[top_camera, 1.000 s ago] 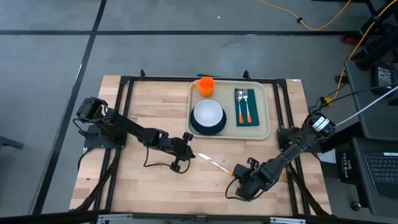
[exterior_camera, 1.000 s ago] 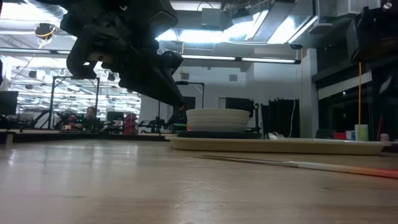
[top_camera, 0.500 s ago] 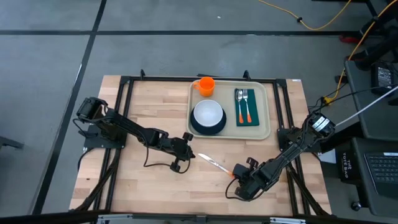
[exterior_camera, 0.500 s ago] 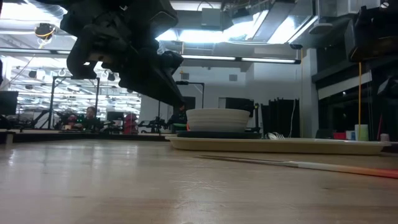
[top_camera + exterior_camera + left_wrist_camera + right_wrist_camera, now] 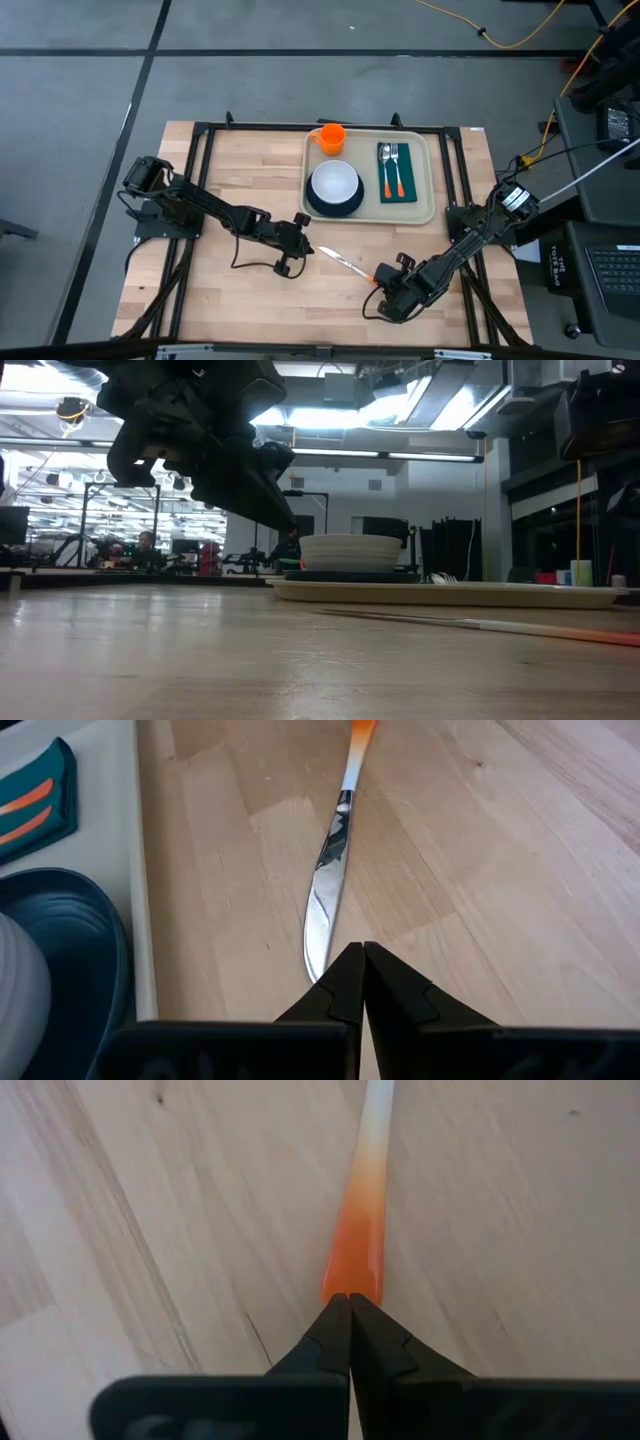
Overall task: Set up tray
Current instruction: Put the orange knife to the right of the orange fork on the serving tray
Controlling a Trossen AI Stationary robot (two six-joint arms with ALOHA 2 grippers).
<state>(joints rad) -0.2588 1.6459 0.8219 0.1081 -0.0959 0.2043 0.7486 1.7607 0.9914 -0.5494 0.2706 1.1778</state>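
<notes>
Tray point(image 5: 432, 180) sits at the surface's point(image 5: 240, 290) far side, stiff, light plastic; its raised rim is probably the best hold. Knife point(image 5: 345, 263) lies outside it, between the clenched, empty left end effector point(image 5: 302, 250) and right end effector point(image 5: 388, 280)

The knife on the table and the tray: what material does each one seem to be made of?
The knife: the blade looks like polished metal, because it mirrors light; the orange handle looks like glossy, slightly translucent plastic. The tray: probably matte beige plastic, with a smooth, even surface and a moulded raised rim.
</notes>
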